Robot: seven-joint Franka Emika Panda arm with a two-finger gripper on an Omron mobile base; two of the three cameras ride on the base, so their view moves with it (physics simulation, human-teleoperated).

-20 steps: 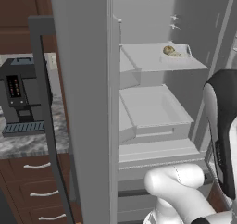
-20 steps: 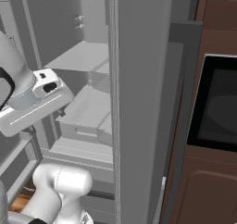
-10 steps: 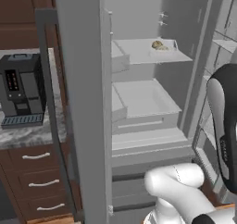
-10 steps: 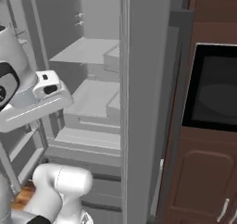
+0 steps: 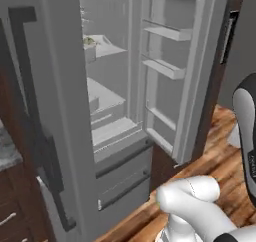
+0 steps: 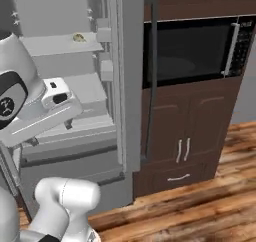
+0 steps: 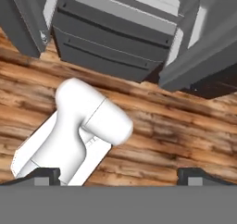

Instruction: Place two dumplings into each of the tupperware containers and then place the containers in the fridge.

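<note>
The fridge [image 5: 112, 136] stands open, its pale shelves in sight. On its upper shelf rests a tupperware container [image 5: 90, 51] with beige dumplings [image 5: 89, 41] in it. From the right base view the dumplings [image 6: 78, 37] show as a small lump on that same shelf of the fridge [image 6: 127, 61]. My gripper [image 7: 118, 177] is open and holds nothing. It hangs low outside the fridge and points down at the wooden floor in front of the fridge's bottom drawers [image 7: 115, 38]. Its fingertips [image 7: 44, 174] stand wide apart.
The right fridge door [image 5: 175, 71] with its racks swings out over the wooden floor [image 5: 220, 151]. The left door [image 5: 30, 111] has a dark handle. A black microwave [image 6: 190, 46] sits over dark wood cabinets [image 6: 182, 146] to the right of the fridge.
The whole picture has shifted in both base views, so the base has moved and turned. The fridge is now further left and the microwave is in full sight. The gripper stays open.
</note>
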